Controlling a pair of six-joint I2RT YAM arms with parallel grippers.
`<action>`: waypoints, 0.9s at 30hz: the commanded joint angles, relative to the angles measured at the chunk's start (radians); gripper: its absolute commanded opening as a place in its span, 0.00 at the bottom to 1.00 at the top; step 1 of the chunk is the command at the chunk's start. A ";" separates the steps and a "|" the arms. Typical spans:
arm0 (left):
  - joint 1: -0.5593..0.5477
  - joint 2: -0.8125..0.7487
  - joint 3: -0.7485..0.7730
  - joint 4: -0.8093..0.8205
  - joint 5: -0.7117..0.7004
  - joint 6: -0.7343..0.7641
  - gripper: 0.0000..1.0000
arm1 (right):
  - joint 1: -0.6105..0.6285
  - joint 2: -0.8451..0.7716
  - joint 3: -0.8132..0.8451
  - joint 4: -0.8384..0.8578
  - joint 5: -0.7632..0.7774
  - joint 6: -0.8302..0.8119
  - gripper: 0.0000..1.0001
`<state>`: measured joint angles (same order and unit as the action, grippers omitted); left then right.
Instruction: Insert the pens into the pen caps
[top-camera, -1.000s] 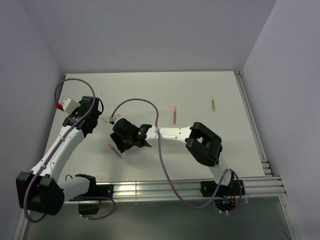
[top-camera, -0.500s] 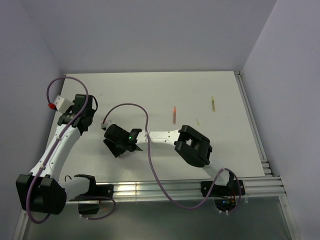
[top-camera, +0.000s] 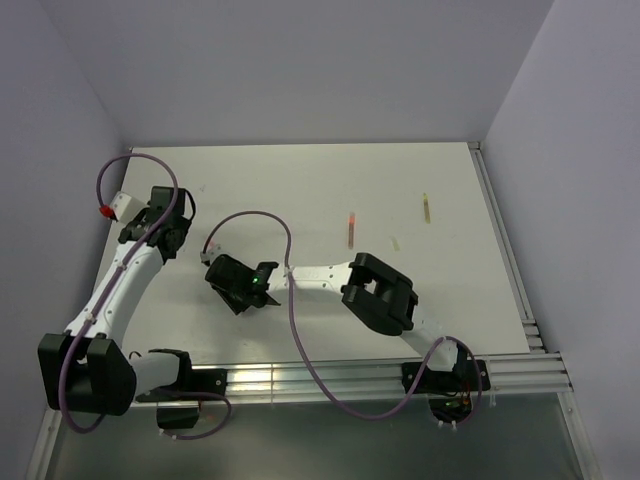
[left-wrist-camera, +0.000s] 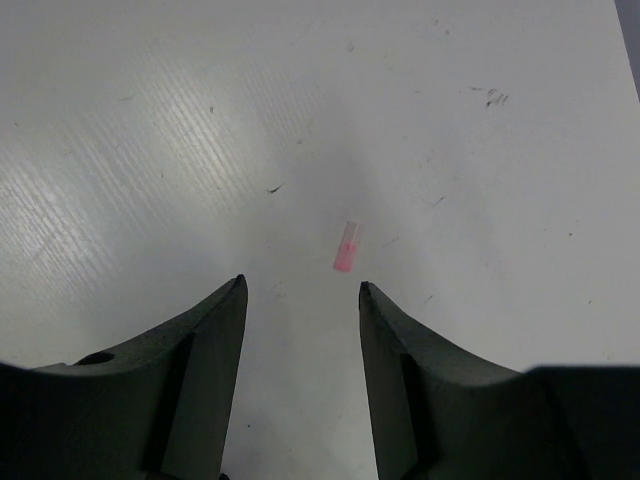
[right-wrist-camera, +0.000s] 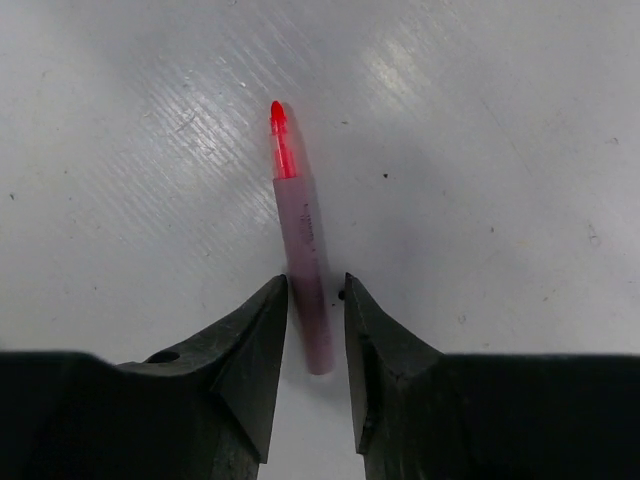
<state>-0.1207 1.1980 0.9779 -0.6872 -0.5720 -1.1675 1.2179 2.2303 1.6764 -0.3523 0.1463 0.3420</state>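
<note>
White tabletop (top-camera: 300, 180) carries all the parts. In the right wrist view a pen (right-wrist-camera: 300, 230) lies flat on it, with a pale pink barrel and its bright red tip (right-wrist-camera: 278, 130) pointing away from the camera. The right gripper (right-wrist-camera: 315, 280) is lowered over the near end of this pen, one finger on each side of the barrel and the jaws close together. The frames do not show whether the fingers press on the barrel or only stand beside it. In the left wrist view the left gripper (left-wrist-camera: 300, 285) hovers with its jaws well apart and nothing between them. A short pink cap (left-wrist-camera: 346, 247) lies on the table just beyond the fingertips, slightly right of the gap and touching neither finger. The top view shows the left arm reaching to the far left of the table and the right arm stretched across to the left of centre. A red pen (top-camera: 351, 228), an olive pen (top-camera: 426, 208) and a small pale cap (top-camera: 396, 243) lie apart on the right half.
</note>
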 joint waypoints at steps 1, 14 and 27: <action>0.007 0.029 0.013 0.043 0.014 0.002 0.53 | 0.014 0.038 0.023 -0.027 0.036 -0.011 0.35; 0.007 0.297 0.056 0.098 0.084 -0.023 0.53 | 0.014 -0.070 -0.176 0.065 0.064 0.014 0.00; 0.004 0.560 0.231 0.149 0.078 0.101 0.55 | -0.043 -0.389 -0.440 0.153 0.062 0.057 0.00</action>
<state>-0.1169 1.7142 1.1503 -0.5583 -0.4934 -1.1191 1.1896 1.9388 1.2564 -0.2283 0.1947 0.3809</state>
